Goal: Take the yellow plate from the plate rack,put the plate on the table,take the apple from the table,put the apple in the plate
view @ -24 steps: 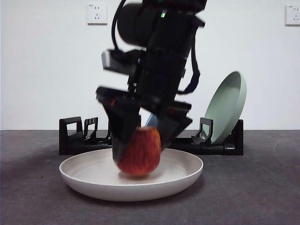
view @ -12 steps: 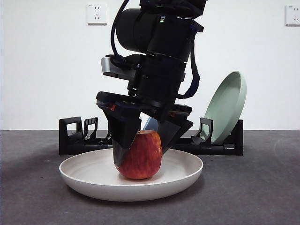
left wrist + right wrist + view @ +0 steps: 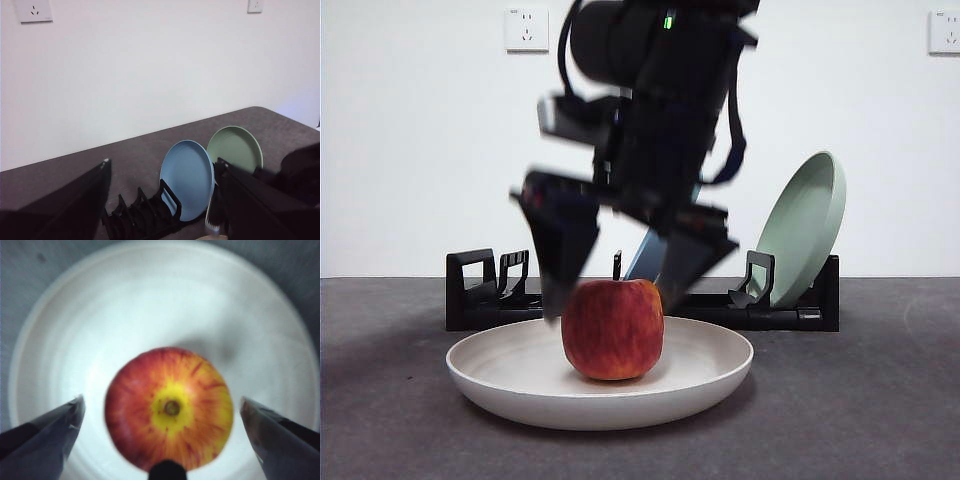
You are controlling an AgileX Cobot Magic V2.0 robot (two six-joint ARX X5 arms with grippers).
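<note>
Two jaws of my right pincer (image 3: 610, 290) stand spread wide, one on each side of the apple (image 3: 613, 329) and clear of it, blurred in the front view. From my right wrist I look straight down on the apple (image 3: 169, 409): its stem pit and yellow crown face me, red streaks run outward, and each jaw tip sits well out from the fruit with bare plate showing between. The apple stands upright on the yellow plate (image 3: 510, 375), roughly at its middle, stem pointing up. The plate (image 3: 60, 330) lies flat on the table (image 3: 880, 420), its raised rim ringing the apple on every side.

Behind the plate runs the plate rack (image 3: 475, 285), long and low, its blocky handle at one end. A pale green plate (image 3: 805, 225) leans in the rack toward the other end, and a sliver of a light blue plate (image 3: 642, 262) shows between my jaws.

My left pincer (image 3: 165, 200) waits elsewhere, its jaws apart too, nothing between them. From that wrist I see the rack (image 3: 145, 217) with the blue plate (image 3: 187, 179) upright in its slots and the green plate (image 3: 235, 149) just beside it, both before a white wall.
</note>
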